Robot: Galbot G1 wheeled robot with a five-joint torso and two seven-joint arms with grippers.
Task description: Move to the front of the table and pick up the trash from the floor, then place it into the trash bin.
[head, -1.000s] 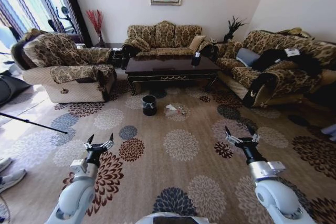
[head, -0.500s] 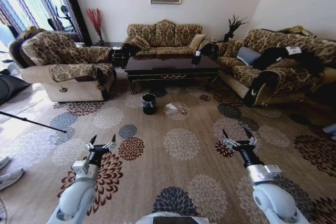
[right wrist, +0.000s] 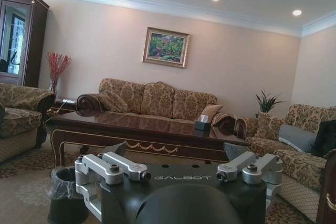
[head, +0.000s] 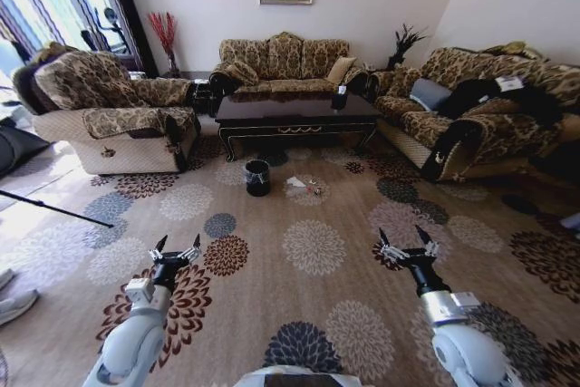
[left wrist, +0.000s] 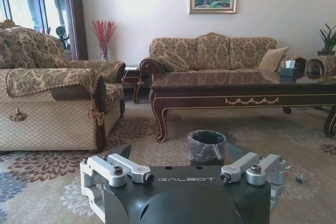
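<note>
Still far from work: trash [head: 304, 188] lies on floor [head: 313, 251] ahead, well beyond both grippers, just right of trash bin [head: 258, 178], in front of table [head: 294, 115]

Left gripper [head: 175, 252] and right gripper [head: 405, 245] both low near robot, fingers spread wide, holding nothing

Trash about midway between arms, right maybe slightly nearer

Trash looks as small white crumpled scrap plus a few tiny red and dark bits; long axis impossible to tell

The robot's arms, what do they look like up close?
Both arms are smooth and silvery grey, narrowing to black wrists. The left tool and right tool each have silver metal linkages with dark pointed fingertips. The black tool body says GALBOT in pale letters.
</note>
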